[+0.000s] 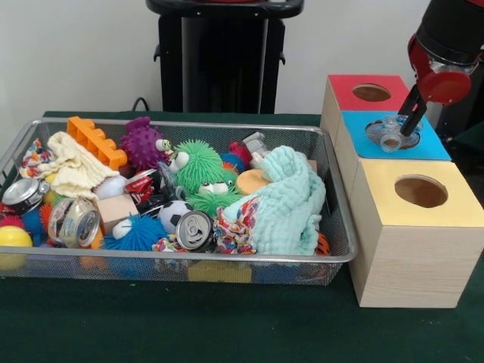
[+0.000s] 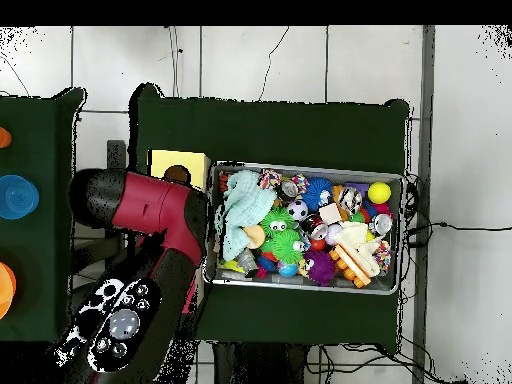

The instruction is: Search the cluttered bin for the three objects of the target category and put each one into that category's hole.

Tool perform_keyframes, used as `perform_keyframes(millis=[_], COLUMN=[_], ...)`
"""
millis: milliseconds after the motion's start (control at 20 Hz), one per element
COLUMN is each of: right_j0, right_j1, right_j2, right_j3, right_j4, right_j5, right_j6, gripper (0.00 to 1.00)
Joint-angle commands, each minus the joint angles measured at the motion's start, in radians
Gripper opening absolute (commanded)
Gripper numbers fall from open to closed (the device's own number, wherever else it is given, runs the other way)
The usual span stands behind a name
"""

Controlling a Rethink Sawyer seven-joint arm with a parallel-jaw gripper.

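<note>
1. Sitting at the left of the front view, the bin [image 1: 333,189] is holding a dense heap: a crushed silver can [image 1: 23,193] at its nine o'clock end, a cream cloth [image 1: 72,168] and an orange block [image 1: 94,141] beside it, then a purple spiky toy [image 1: 144,142].
2. Lying toward the middle, a green fuzzy ball [image 1: 198,162] is crowding a small soccer ball [image 1: 175,213] and another can [image 1: 193,228] at the six o'clock rim.
3. Spreading over the bin's three o'clock end, a mint cloth [image 1: 291,200] is covering whatever is beneath it; I cannot tell what is under it.
4. Standing to the right of the bin, three boxes are lining up: the red-topped box with the hole [image 1: 371,92] at twelve o'clock, the blue-topped box [image 1: 431,144] in the middle, the yellow-topped box [image 1: 420,193] at six o'clock.
5. Hanging over the blue top, the gripper [image 1: 404,125] is pinching a clear bottle [image 1: 389,132] between its fingers, right at the hole.
6. Filling the overhead view's left, the arm [image 2: 150,210] is hiding the red and blue boxes.
</note>
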Motion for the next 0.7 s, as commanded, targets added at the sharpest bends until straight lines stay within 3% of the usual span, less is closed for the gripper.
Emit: perform_keyframes(millis=[50, 450, 700], right_j0=[-0.036, -0.041, -0.032], right_j1=[0.06, 0.054, 0.009], right_j2=[0.112, 0.122, 0.125], right_j3=[0.015, 0.039, 0.091], right_j4=[0.041, 0.054, 0.051], right_j5=[-0.008, -0.029, -0.001], right_j6=[0.224, 0.197, 0.163], gripper=[0.0, 0.0, 0.0])
